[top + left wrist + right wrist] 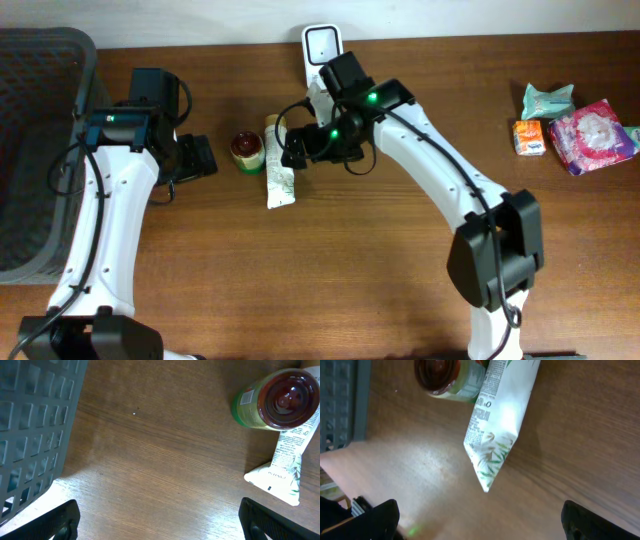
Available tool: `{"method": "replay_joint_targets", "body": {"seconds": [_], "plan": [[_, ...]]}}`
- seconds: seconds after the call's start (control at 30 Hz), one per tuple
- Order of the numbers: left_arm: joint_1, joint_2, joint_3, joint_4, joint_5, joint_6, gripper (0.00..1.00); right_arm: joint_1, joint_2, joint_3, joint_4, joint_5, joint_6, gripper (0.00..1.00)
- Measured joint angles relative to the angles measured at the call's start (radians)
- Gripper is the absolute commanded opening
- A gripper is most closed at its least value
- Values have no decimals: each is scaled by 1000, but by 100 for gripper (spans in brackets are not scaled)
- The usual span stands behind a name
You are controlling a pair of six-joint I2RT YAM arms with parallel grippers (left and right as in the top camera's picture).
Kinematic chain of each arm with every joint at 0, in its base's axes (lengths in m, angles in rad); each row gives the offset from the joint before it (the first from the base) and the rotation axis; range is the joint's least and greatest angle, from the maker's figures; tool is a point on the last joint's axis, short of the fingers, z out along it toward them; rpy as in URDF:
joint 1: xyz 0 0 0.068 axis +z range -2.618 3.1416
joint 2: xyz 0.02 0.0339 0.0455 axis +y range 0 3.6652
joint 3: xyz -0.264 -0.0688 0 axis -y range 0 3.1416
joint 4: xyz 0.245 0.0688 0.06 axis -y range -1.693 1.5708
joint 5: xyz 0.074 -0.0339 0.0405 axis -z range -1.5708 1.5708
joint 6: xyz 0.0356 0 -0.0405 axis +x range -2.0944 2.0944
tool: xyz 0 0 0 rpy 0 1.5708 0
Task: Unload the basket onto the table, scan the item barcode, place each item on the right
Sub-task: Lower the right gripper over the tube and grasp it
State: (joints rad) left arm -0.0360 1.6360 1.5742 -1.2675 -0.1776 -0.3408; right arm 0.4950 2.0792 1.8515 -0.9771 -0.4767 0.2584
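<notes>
Overhead: right gripper [298, 148] spread, empty, by the tube [281, 175]; jar [247, 152] at its 10 o'clock
Left wrist: left gripper [160, 522] spread, empty
Right wrist: tube at 12 o'clock; a careless descent could topple the jar

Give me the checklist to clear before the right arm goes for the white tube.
1. Right gripper open and empty: ok.
2. Left gripper open and empty, off to the side of the items: ok.
3. Tube lying flat on the table, not gripped: ok.
4. Room around the tube: not ok. The jar stands hard beside its upper part; whether they touch, cannot tell.
5. Barcode side of the tube known: cannot tell. Fine print shows, but no barcode can be made out.
6. Scanner in place at the far edge, window showing: ok, though its base is hidden behind the right arm.
</notes>
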Motion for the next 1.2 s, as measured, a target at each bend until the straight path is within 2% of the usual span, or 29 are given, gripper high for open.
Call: {"method": "replay_joint_targets", "body": {"seconds": [0.17, 0.4, 1.2], "plan": [[0, 0, 0, 0, 0, 0, 99, 34, 49, -3, 78, 4, 11, 99], [0, 0, 0, 0, 0, 0, 99, 42, 56, -3, 93, 119, 102, 99], [0, 0, 0, 0, 0, 0, 99, 43, 108, -3, 122, 136, 131, 99]]}}
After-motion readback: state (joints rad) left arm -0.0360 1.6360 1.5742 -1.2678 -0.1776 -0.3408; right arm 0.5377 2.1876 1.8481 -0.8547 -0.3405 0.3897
